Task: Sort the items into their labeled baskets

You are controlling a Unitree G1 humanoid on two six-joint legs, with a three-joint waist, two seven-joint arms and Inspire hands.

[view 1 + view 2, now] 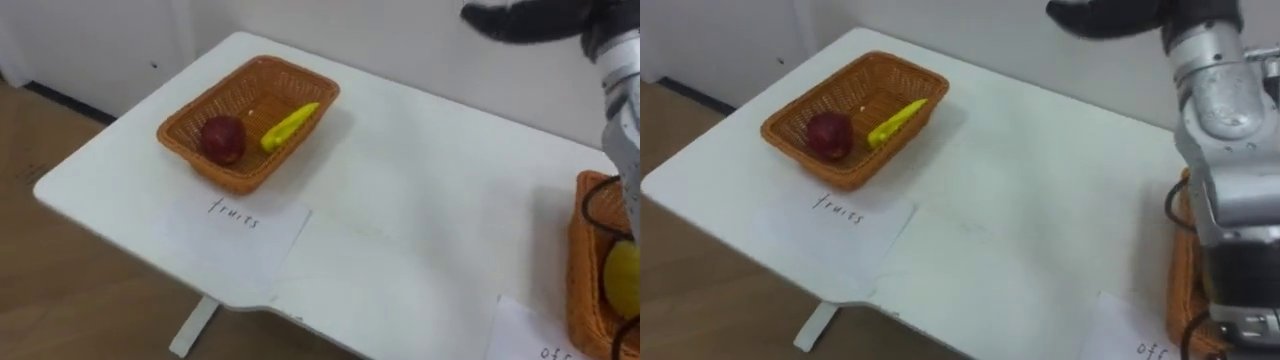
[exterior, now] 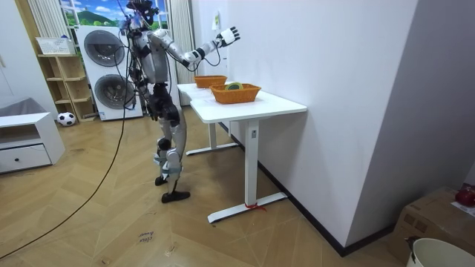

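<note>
Starting at the right hand: logged raised high over the far side of the white table, fingers spread and slack, nothing held. Listed next, well apart at the table's left end, one wicker basket with a paper label lying in front. Counted inside it a red apple and, just beside, a yellow banana-like fruit. Entered at the table's right end a second wicker basket, fronted by a second paper label, with a yellowish roll of tape in it. Judged that tape rightly placed and not the next pick. Advised leaving the tape in the second wicker basket, where it belongs.
</note>
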